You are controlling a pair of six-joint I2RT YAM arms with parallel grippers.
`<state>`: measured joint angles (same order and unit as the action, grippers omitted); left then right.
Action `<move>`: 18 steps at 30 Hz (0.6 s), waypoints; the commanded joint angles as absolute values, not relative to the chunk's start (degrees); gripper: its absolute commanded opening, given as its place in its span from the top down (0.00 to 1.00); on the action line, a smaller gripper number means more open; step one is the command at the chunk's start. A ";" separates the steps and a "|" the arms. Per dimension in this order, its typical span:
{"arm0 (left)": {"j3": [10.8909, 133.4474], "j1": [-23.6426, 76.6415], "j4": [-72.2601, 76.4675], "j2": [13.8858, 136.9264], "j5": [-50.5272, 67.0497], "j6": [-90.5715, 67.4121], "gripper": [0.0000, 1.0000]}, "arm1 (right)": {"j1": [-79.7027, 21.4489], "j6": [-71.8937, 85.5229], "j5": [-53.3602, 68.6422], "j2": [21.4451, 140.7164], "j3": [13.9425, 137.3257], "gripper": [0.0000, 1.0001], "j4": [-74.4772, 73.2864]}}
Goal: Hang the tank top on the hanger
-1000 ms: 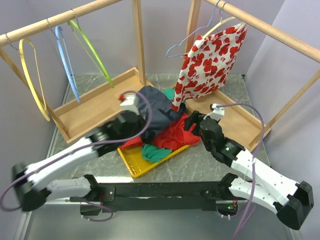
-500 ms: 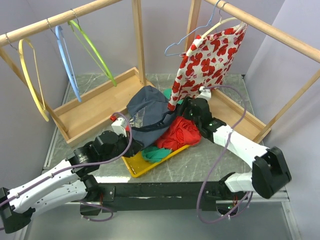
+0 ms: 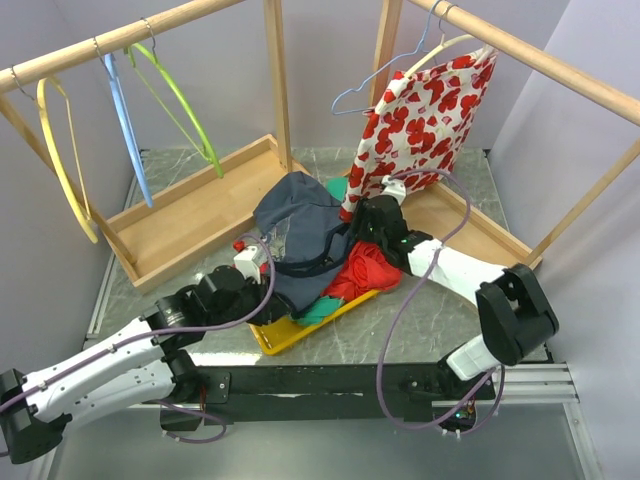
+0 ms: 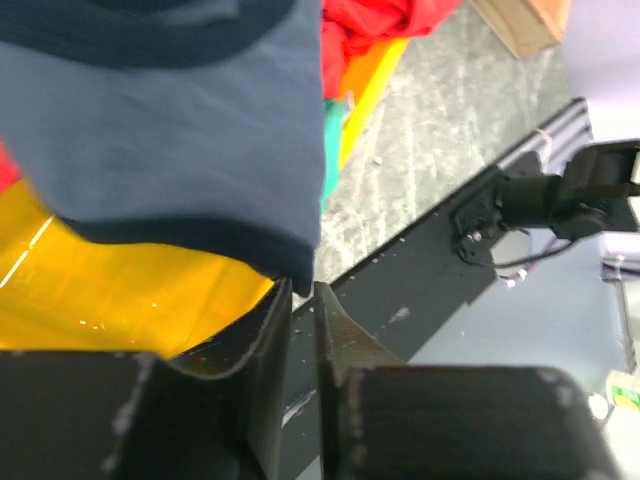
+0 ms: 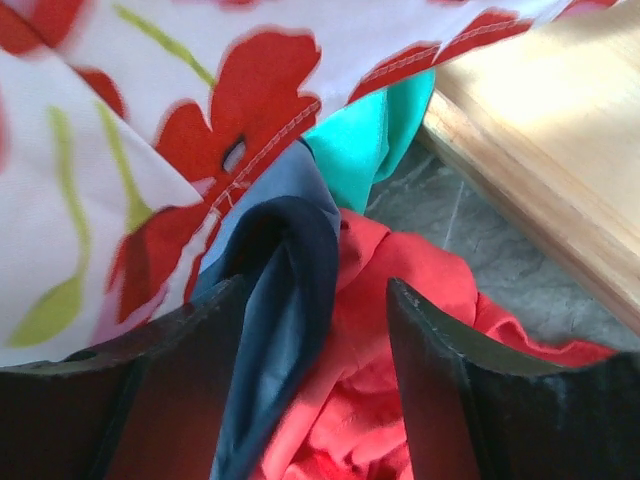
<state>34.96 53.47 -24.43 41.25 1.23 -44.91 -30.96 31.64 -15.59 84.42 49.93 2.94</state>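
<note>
**Top external view: tank top not yet pinched at its near hem, hanger well apart to the far left**

You had the tank top [image 3: 300, 235] draped over the heap of clothes in the yellow tray [image 3: 262, 340] at mid-worktop [image 3: 430, 320], its long axis running far to near. In the left wrist view your left fingers [image 4: 266, 335] were slightly apart and opening, at the lower corner of the navy hem at the garment's near-left end. In the right wrist view your right fingers [image 5: 185, 345] stood apart. A dark navy edge of the same garment lay between them, not pinched. That end sat at the far right, just under the white cloth with red hearts [image 3: 425, 110] and touching the red garment [image 3: 360, 275].

The hanger [image 3: 185, 100] hung by its hook from the wooden rail [image 3: 60, 60], beside the blue hanger [image 3: 125, 110]. It was up and to the far left of the tank top, well apart from it.

Judgement: your left arm was the nearer to the hanger, so the garment would have to travel far-left and upward. I could not tell which opening faced the hanger. Risk: lifting the right end without a firm hold might drag the hearts cloth or the red garment along.
</note>
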 commanded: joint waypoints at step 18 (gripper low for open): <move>38.67 53.79 -32.52 47.28 -26.89 -62.04 0.31 | -32.43 31.99 -17.67 83.59 51.42 1.00 7.12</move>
<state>35.88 53.63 -30.76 44.56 -21.82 -59.02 -31.35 31.16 -16.51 86.54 51.94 4.95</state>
